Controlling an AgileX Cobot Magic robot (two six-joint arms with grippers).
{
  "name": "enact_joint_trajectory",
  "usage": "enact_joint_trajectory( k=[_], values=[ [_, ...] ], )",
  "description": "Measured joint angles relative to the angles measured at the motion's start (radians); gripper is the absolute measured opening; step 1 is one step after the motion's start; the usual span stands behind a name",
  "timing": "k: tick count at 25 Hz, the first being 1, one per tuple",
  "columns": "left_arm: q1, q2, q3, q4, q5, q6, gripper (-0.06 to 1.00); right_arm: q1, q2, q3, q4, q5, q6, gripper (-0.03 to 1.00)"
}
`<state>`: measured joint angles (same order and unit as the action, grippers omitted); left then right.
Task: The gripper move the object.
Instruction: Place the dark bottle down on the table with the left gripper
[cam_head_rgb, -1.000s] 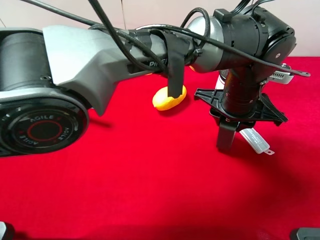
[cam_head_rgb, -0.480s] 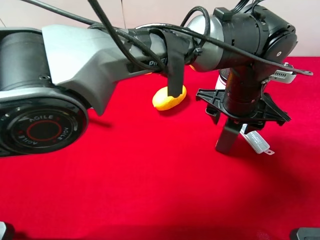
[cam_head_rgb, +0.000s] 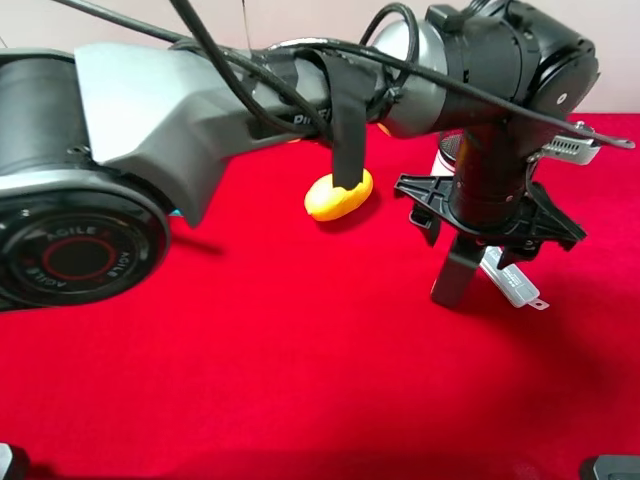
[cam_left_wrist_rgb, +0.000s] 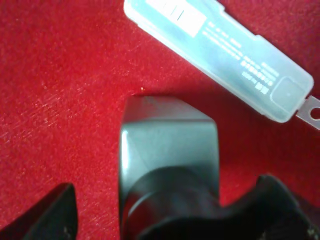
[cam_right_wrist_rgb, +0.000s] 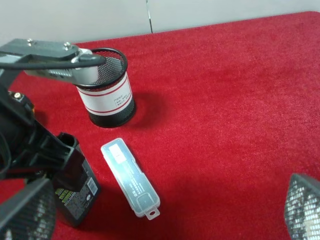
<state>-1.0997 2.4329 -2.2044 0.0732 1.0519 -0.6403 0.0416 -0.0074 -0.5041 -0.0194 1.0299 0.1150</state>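
Left tool (cam_head_rgb: 468, 245) straddles bottle (cam_left_wrist_rgb: 167, 145) pump, grip unclear; case (cam_left_wrist_rgb: 220, 55) just beside.

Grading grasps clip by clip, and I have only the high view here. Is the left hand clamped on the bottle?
Observer: No. In the left wrist view, cloth shows between one finger of the left hand and the bottle.
Reviewer: Does the case touch the bottle?
Observer: No; in the right wrist view cloth separates the case from it.
Reviewer: And the right hand?
Observer: The right hand is open, holding nothing.
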Motion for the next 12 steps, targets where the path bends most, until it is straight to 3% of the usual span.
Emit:
enact_joint_trajectory(
  k=[12],
  values=[
    [0.000, -0.081, -0.025, -0.007, 0.090, 0.027, 0.70, 0.000, 0.000, 0.000, 0.002, 0.000, 0.000, 0.69]
  ],
)
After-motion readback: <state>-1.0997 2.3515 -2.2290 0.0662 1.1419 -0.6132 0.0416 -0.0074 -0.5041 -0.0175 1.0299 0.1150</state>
